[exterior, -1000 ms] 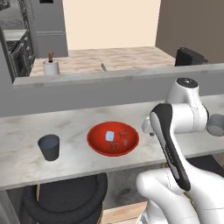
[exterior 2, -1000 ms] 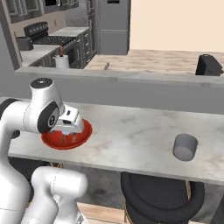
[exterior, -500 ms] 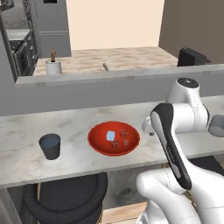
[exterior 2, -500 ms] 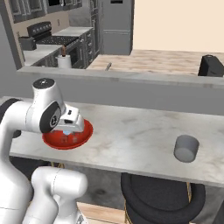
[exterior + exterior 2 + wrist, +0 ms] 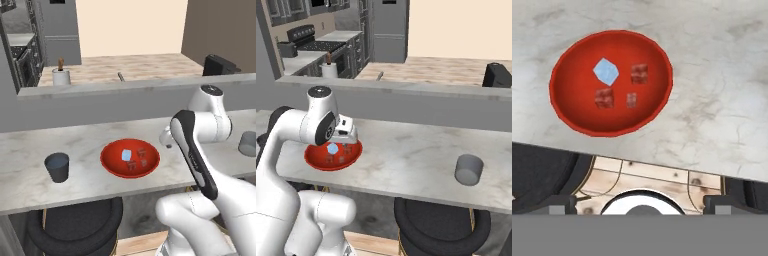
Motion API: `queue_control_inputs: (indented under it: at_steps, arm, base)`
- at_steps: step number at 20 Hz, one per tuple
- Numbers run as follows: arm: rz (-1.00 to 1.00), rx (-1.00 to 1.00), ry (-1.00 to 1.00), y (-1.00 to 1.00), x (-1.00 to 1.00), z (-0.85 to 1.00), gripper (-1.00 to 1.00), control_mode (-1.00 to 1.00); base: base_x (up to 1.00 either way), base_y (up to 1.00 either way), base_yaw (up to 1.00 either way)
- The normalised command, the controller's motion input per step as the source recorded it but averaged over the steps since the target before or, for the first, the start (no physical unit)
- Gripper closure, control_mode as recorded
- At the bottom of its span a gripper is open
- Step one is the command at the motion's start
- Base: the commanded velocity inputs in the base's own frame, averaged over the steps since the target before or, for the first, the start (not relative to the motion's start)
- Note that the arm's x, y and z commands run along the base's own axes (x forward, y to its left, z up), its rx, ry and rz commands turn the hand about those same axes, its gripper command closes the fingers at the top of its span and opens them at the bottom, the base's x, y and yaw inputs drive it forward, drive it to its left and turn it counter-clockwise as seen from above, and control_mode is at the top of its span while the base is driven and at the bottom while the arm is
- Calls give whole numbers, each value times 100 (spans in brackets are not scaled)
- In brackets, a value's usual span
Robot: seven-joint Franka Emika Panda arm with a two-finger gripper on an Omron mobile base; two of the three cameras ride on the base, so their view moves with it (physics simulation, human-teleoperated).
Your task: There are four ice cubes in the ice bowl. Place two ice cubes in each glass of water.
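The red ice bowl (image 5: pixel 114 165) sits on the marble counter near its front edge. It holds several ice cubes: one pale blue (image 5: pixel 606 71), the others nearly clear (image 5: pixel 639 73). My gripper (image 5: pixel 344 141) hovers over the bowl's (image 5: pixel 316 158) far right rim and looks down into the bowl (image 5: pixel 579 97). Its jaws stand wide open with nothing between them, and the dark fingertips (image 5: pixel 554 202) show at the bottom corners of the hand view. A dark grey glass (image 5: pixel 57 166) stands left of the bowl. A lighter grey glass (image 5: pixel 469 169) stands far to the right.
A raised grey ledge (image 5: pixel 125 87) runs behind the counter. Beyond it is a wooden floor, and a white cylinder with a brown top (image 5: pixel 61 75) stands at the ledge. Black round stools (image 5: pixel 436 225) stand below the counter's front edge (image 5: pixel 75 195).
Both base views have shifted very slightly, so the camera moved a little. The arm has moved a little over the bowl and the jaws stay open.
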Motion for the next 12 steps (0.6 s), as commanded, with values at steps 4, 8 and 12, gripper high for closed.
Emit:
queue_control_inputs:
  at_steps: [4, 8, 12]
  arm:
    - [9, 2, 0, 0, 36, 0, -100, -100]
    - [9, 0, 0, 0, 37, 0, -100, -100]
    - [8, 0, 0, 11, 44, 0, -100, -100]
  base:
    - [0, 0, 0]
    - [0, 0, 0]
    - [0, 0, 0]
